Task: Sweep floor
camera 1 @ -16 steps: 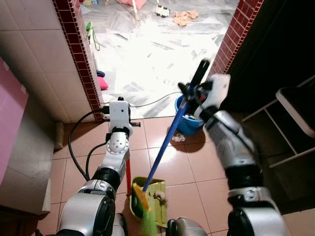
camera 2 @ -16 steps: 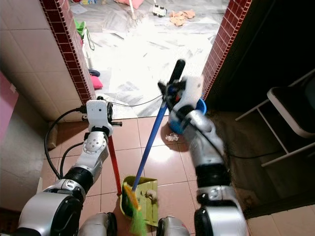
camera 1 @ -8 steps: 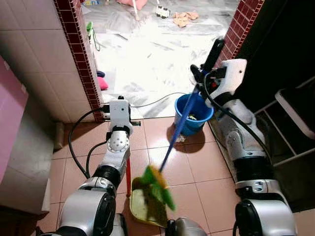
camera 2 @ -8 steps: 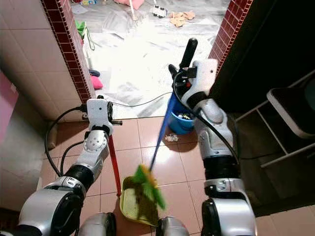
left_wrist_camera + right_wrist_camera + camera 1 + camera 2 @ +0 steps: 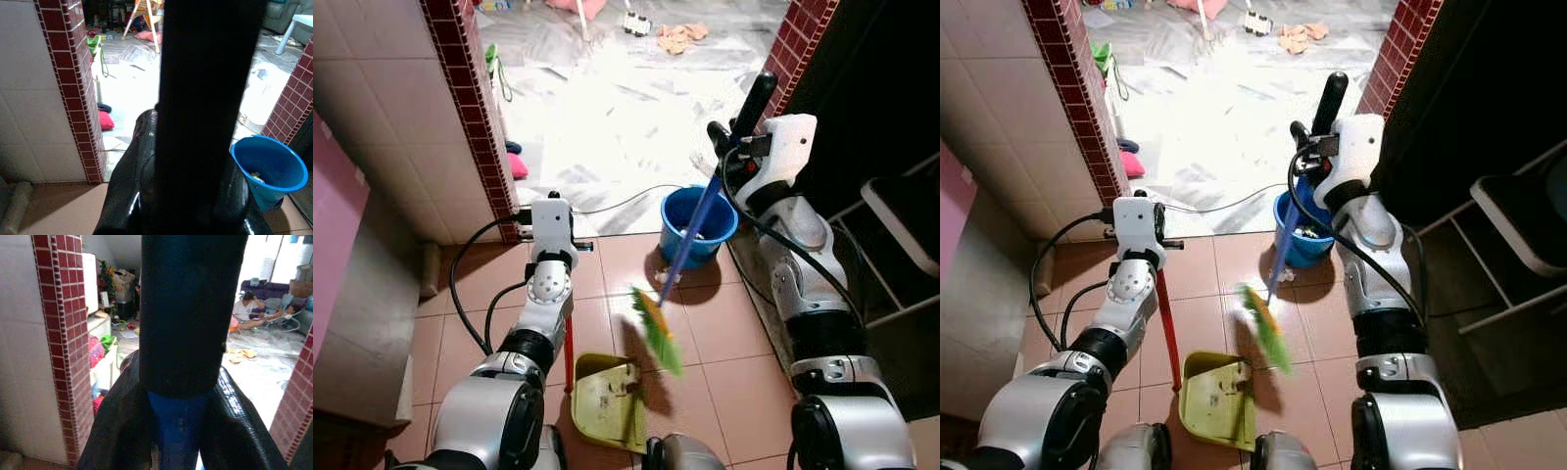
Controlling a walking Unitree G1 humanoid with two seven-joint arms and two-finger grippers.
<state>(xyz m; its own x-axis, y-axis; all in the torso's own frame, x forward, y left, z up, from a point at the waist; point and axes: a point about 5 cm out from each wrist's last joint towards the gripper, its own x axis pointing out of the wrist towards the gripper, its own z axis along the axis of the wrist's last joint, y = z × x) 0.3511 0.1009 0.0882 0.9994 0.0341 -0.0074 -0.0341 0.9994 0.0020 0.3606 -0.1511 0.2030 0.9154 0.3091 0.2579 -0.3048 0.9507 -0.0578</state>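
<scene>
My right gripper point(image 5: 736, 145) is shut on the black grip of a blue-handled broom point(image 5: 690, 235), held up by the right brick pillar. The broom's green and yellow head point(image 5: 658, 333) hangs blurred above the tiles, between the dustpan and the bucket. A yellow-green dustpan point(image 5: 605, 399) lies on the brown tiles near my feet with bits of dirt in it. Its red handle point(image 5: 568, 345) rises under my left forearm. In the left wrist view my left gripper point(image 5: 190, 205) is shut on the handle's black top.
A blue bucket point(image 5: 677, 208) with rubbish stands by the doorway, a white scrap point(image 5: 664, 277) in front of it. Brick pillars point(image 5: 470, 98) frame the opening. A black cable point(image 5: 460, 284) loops on the left; a chair point(image 5: 901, 211) is on the right. A person point(image 5: 243, 309) sits far off.
The broom head has lifted off the dustpan and swung forward toward the bucket. My right arm has risen and moved to the right. The left arm and dustpan have stayed put.
</scene>
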